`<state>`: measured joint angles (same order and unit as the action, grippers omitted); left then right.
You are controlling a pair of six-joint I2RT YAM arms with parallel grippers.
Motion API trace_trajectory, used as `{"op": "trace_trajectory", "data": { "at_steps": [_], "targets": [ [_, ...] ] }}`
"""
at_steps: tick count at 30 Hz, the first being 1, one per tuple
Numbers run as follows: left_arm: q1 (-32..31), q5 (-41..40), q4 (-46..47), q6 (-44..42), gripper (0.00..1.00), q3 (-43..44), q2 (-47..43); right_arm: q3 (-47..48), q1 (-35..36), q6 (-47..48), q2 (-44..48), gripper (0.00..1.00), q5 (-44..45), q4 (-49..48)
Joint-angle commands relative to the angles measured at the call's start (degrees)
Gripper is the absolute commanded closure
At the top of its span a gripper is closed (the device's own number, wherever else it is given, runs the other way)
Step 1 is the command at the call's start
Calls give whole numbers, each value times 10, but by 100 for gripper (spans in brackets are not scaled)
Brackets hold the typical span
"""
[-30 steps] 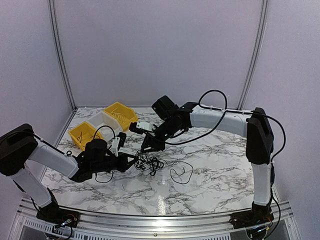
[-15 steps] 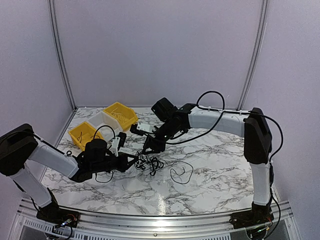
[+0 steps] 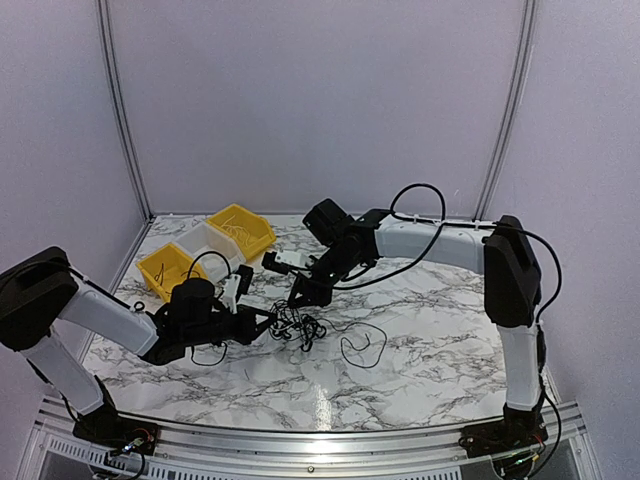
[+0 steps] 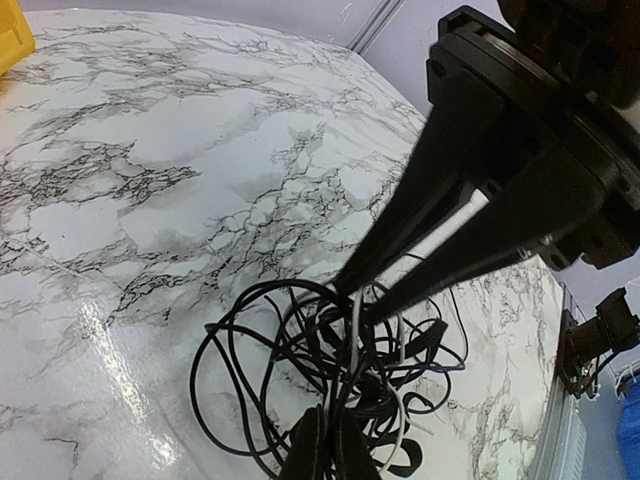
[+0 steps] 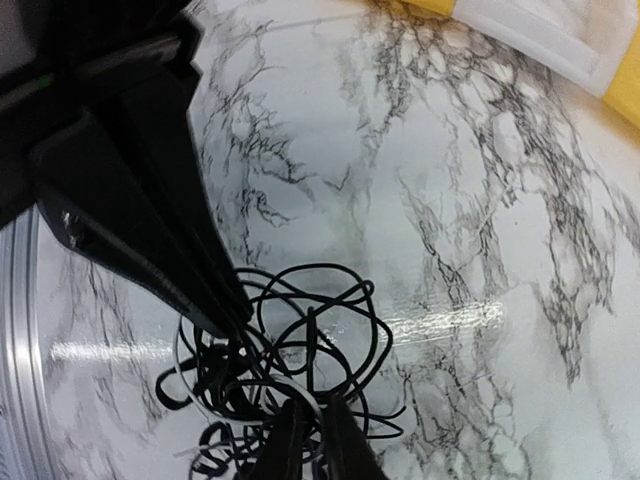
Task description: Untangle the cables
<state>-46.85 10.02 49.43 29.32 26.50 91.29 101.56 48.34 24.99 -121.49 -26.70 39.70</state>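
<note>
Lying in a tangled clump near the middle of the counter (image 3: 440, 340), the cables (image 3: 303, 328) sat between the two arms; the left hand (image 3: 271, 322) was closed tight, pinching strands at the clump's left edge; the right hand (image 3: 297, 299), narrowed almost shut, gripped strands from the far side; a loose cable (image 3: 365, 346) end lay curled just to the right, still joined to the clump.

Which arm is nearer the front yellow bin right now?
Left. The left arm has its wrist just on the near side of the front yellow bin. The right arm reaches in from the right and ends over the cables, farther from the bin.
</note>
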Motion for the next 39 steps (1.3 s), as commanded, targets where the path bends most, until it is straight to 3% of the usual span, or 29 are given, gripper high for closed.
{"op": "trace_trajectory", "data": {
  "at_steps": [1, 14, 32, 37, 39],
  "targets": [
    [-3, -8, 22, -8, 100, 0, 12, 25, -7, -6, 18, 98, -8, 10],
    [-3, -40, 23, -8, 100, 3, 53, 7, -8, -5, 74, 100, 2, 15],
    [-3, -42, 23, -19, 100, -7, 117, 149, -97, -36, 206, 100, 28, -3],
    [-3, -49, 23, -1, 100, -7, 126, 161, -118, -47, 248, 100, -18, -26],
    [-3, -43, 23, 8, 90, -2, 127, 144, -117, -55, 249, 100, -48, -24]
  ]
}}
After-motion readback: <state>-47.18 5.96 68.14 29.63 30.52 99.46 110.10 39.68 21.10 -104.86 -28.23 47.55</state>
